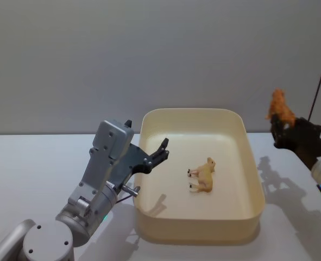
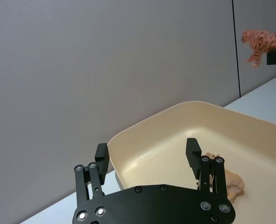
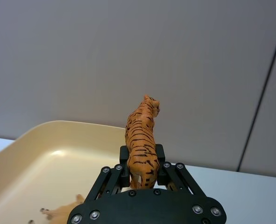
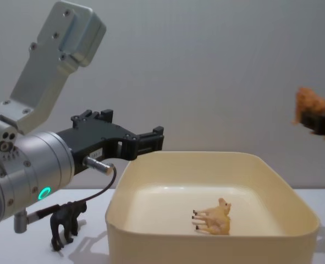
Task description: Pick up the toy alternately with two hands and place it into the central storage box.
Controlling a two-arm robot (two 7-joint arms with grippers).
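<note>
In the head view, the right arm is cut off at the picture's edge. The right gripper (image 1: 278, 123) is up in the air to the right of the storage box (image 1: 256, 179), apart from it. Its fingers are clamped on the tiger (image 1: 280, 107) and hide the toy's legs. The left gripper (image 1: 161, 151) hangs over the box's left rim with its fingers spread and nothing between them. A tan animal figure (image 1: 202, 176) lies on its side on the box floor.

In the left wrist view, one spread finger covers part of the tan animal figure (image 2: 231, 179). Far off, the tiger (image 2: 264, 44) is cut by the frame edge.

In the right wrist view, we see the tiger (image 3: 141, 135) standing upright between the two fingers (image 3: 123, 156), which press on its hindquarters. Its head points away from the palm and its hind legs are mostly covered. The gripper body hides most of the tan figure below.

In the chest view, the tiger (image 4: 310, 104) is a blur high above the worktop (image 4: 91, 234), and we cannot make out its stripes. The right gripper (image 4: 321, 122) runs off the edge. A black animal figure (image 4: 66, 220) stands on the worktop left of the box, partly behind the left arm's cable.
</note>
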